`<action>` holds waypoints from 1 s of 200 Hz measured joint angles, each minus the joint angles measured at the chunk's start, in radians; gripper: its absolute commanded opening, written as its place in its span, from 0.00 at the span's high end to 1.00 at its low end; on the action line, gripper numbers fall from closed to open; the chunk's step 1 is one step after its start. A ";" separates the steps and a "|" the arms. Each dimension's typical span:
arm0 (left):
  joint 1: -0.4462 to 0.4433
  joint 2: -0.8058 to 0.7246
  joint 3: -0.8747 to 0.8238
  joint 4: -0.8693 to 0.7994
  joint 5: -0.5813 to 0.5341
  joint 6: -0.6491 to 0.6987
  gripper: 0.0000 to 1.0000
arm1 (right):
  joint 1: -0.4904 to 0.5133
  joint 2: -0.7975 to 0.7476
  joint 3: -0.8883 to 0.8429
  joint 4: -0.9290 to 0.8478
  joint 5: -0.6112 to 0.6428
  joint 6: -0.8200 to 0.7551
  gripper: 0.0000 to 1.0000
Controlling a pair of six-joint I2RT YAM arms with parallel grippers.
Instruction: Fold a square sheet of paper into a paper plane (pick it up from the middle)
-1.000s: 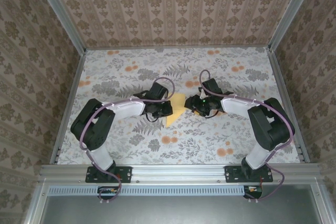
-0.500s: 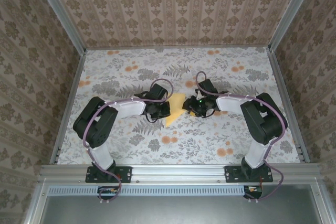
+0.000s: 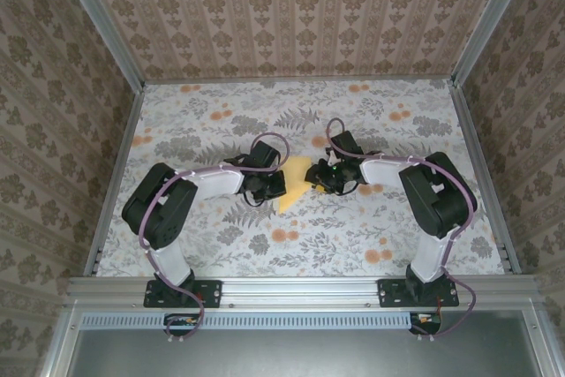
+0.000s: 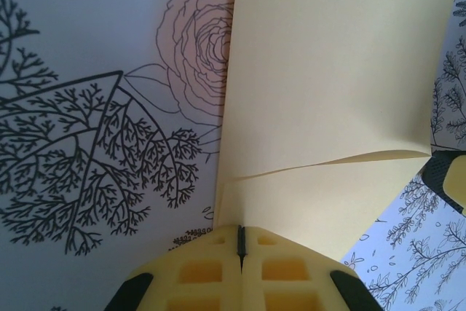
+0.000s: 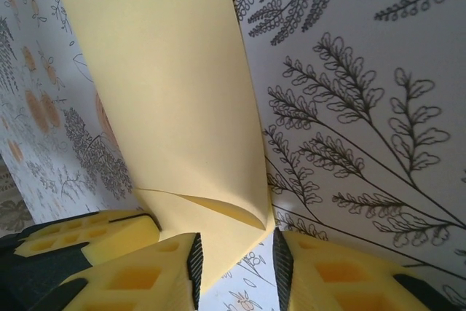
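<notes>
The square sheet of paper, pale yellow and folded over on itself, lies mid-table between both grippers. In the left wrist view the paper shows a loose upper flap, and its near corner runs into my left gripper, whose jaws are pressed together on it. In the right wrist view the paper curls upward, and its lower corner sits between the jaws of my right gripper. Those jaws stand apart with a gap on each side of the corner. From above, the left gripper and right gripper flank the paper.
A floral-print cloth covers the table, and patterned walls close in three sides. A metal rail runs along the near edge by the arm bases. The left gripper's yellow fingers show beside the right jaws.
The right arm has swung left to the paper's right corner while its jaws narrowed. The left gripper has stayed shut at the paper's left side.
</notes>
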 measured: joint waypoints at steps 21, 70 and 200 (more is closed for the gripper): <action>0.000 0.000 0.000 0.000 0.001 0.000 1.00 | 0.002 0.013 0.007 0.008 -0.009 0.000 0.67; 0.006 0.000 -0.004 0.005 0.012 0.000 1.00 | 0.002 0.035 0.007 0.066 -0.060 0.023 0.68; 0.021 -0.005 -0.011 0.011 0.031 0.004 0.87 | 0.002 0.088 0.005 0.201 -0.175 0.043 0.86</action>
